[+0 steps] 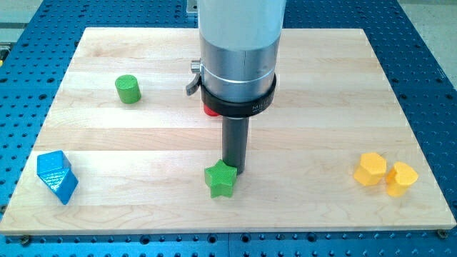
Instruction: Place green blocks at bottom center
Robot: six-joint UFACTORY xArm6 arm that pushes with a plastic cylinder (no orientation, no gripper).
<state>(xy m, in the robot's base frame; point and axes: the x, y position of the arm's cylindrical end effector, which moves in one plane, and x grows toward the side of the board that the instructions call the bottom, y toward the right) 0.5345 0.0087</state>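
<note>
Two greens: you have a green star [220, 179] low on the board [314, 93], near the bottom centre, and a green cylinder [128, 89] well apart at the upper left.
Others around: two blue blocks sit at the view's lower left; two yellow blocks [371, 170] [400, 178] sit touching at the lower right, the right one heart-like; a red block [211, 111] peeks out beneath the arm's collar, mostly hidden.
In the way: you see bare wood between cylinder and star; the arm's body covers the upper middle.
My tip: my tip [233, 170] stands just behind the star's upper right point, touching or nearly so; you cannot tell which.
Claw: you have none here, only a rod, so nothing spreads or pinches.
Writing: faint lettering on the black collar is too small for you to read.
</note>
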